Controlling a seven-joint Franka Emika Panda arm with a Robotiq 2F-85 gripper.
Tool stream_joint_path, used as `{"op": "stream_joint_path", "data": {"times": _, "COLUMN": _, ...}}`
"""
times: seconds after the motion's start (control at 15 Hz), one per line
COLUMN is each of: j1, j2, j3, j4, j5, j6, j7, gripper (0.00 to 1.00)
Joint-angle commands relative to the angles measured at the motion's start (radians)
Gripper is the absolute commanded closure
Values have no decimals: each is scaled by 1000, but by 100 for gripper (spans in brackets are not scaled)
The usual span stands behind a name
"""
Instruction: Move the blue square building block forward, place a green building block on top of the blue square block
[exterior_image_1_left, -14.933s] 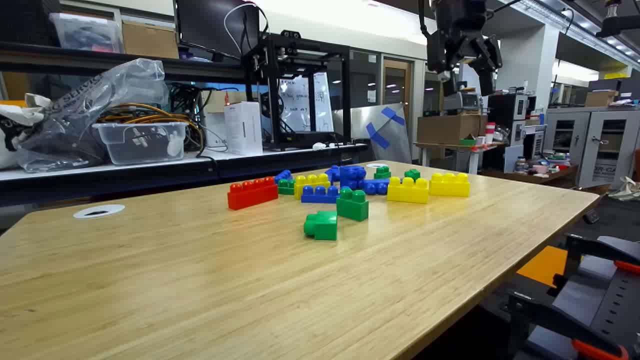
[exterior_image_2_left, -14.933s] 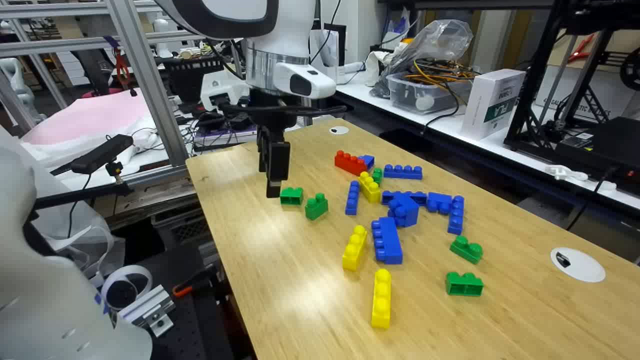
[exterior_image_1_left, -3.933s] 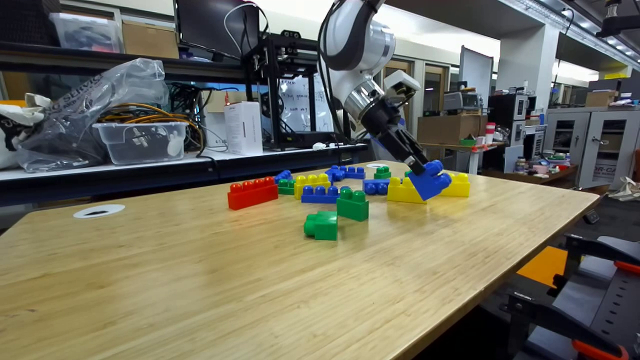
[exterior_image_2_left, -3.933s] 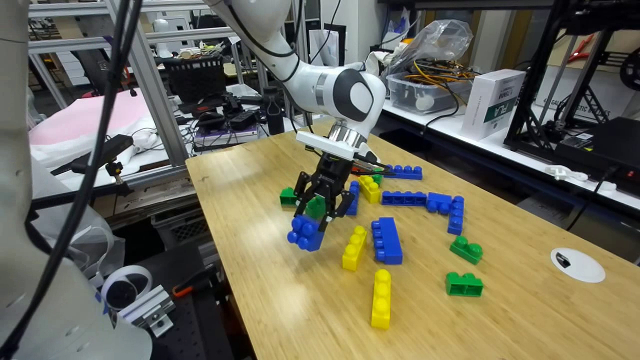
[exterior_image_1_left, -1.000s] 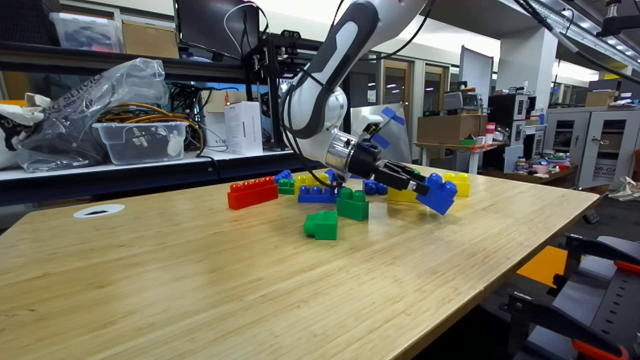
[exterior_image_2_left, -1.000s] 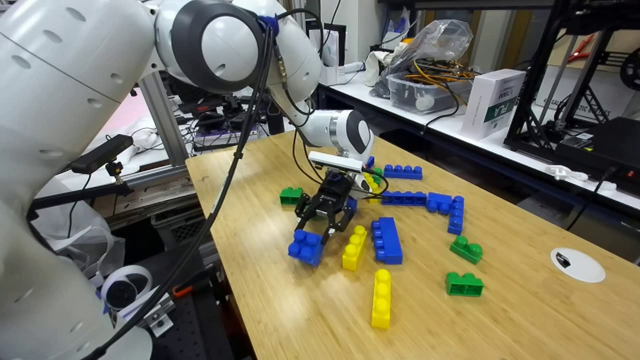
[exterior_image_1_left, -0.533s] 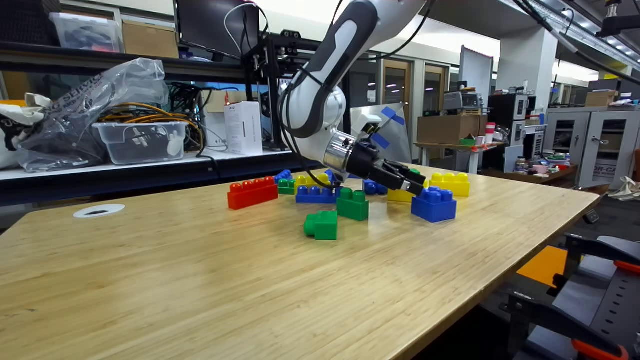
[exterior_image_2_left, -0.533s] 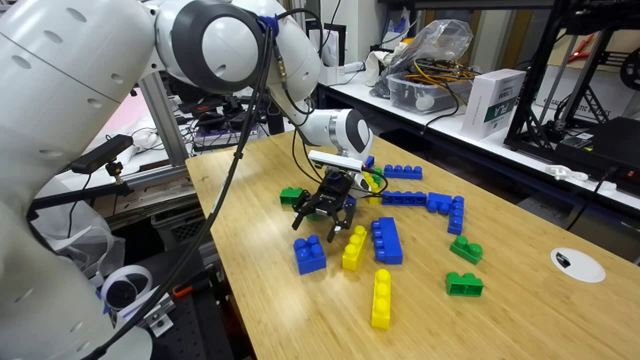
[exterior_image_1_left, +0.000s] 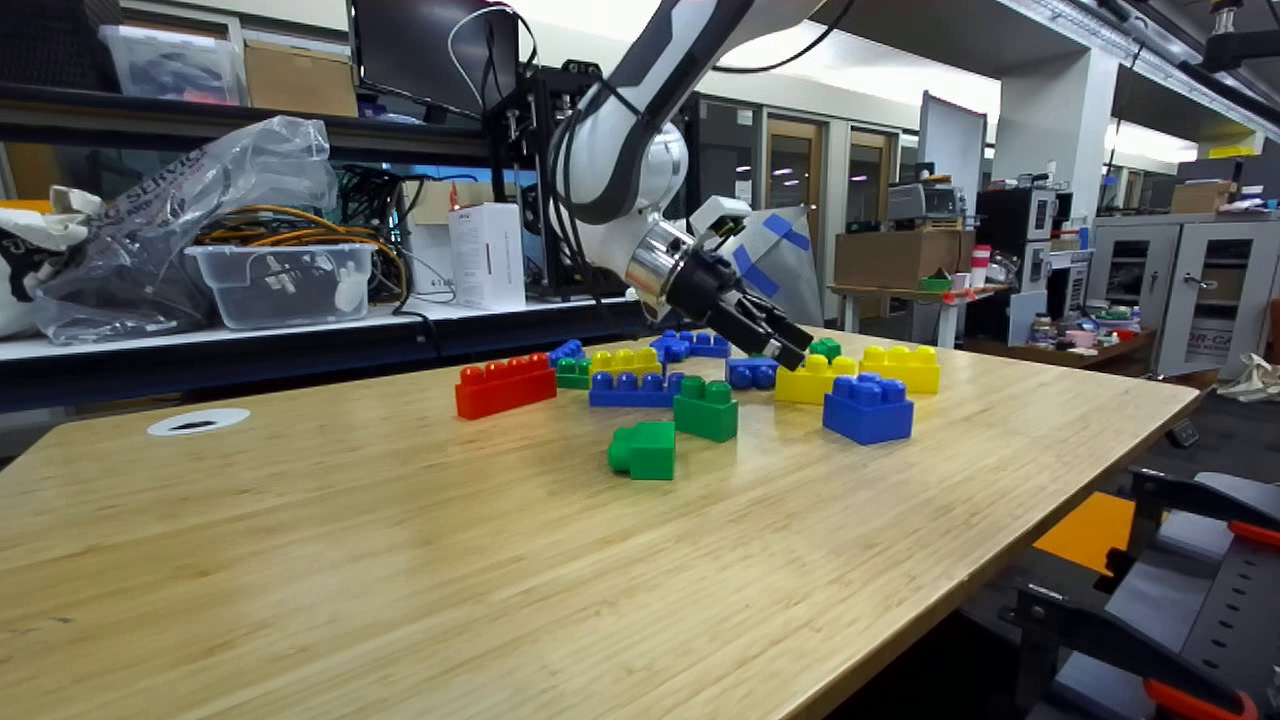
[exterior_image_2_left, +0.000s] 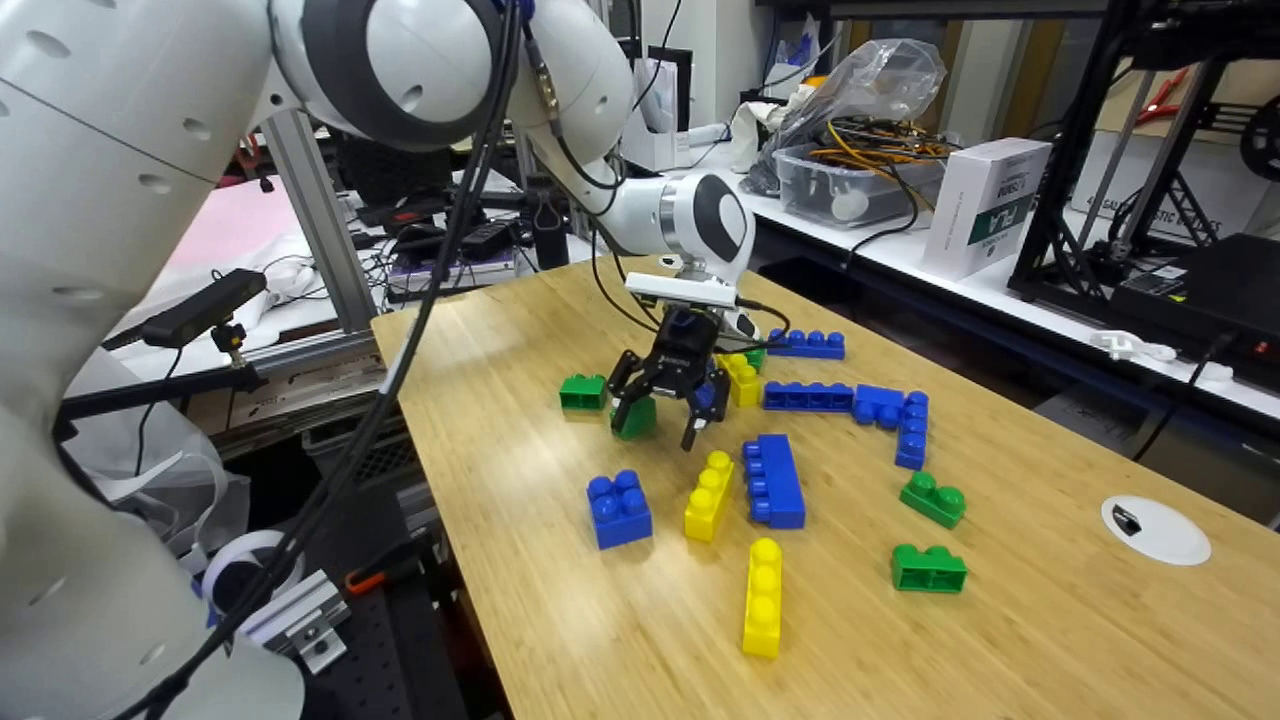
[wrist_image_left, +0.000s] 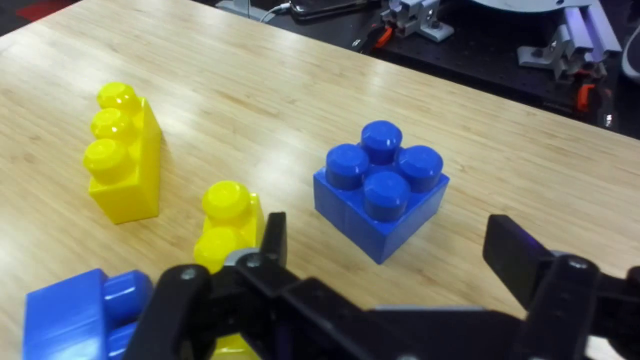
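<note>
Four rounded studs (wrist_image_left: 386, 194) crown the glossy blue square block (exterior_image_2_left: 620, 514); jaws stand spread.

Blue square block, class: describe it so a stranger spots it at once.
In the wrist view, scan the table. Right of the yellow bricks stands the blue square block. Its four studs face up in a square; theirs run in single rows.

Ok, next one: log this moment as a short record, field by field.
Gripper: open, holding nothing
Blue square block: on the table, studs up
Beside that block: a yellow brick, not touching it
Likely stacking piece: darker green block, studs up on the table
Stacking: not yet done
</note>
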Motion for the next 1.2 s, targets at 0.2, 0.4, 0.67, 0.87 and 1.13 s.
{"op": "stream_joint_path", "data": {"times": 0.2, "j1": -30, "j2": -295, "j3": 12, "j4": -236, "j5": 6, "j6": 228, "j7": 40, "gripper": 0}}
{"op": "stream_joint_path", "data": {"times": 0.4, "j1": -37, "j2": -413, "j3": 9, "j4": -342, "j5": 14, "j6": 347, "j7": 65, "gripper": 0}}
{"op": "stream_joint_path", "data": {"times": 0.67, "j1": -43, "j2": -539, "j3": 3, "j4": -480, "j5": -1, "j6": 539, "j7": 77, "gripper": 0}}
{"op": "stream_joint_path", "data": {"times": 0.87, "j1": -63, "j2": -606, "j3": -2, "j4": -574, "j5": 0, "j6": 712, "j7": 30, "gripper": 0}}
{"op": "stream_joint_path", "data": {"times": 1.13, "j1": -91, "j2": -623, "j3": -2, "j4": -634, "j5": 73, "j6": 877, "j7": -30, "gripper": 0}}
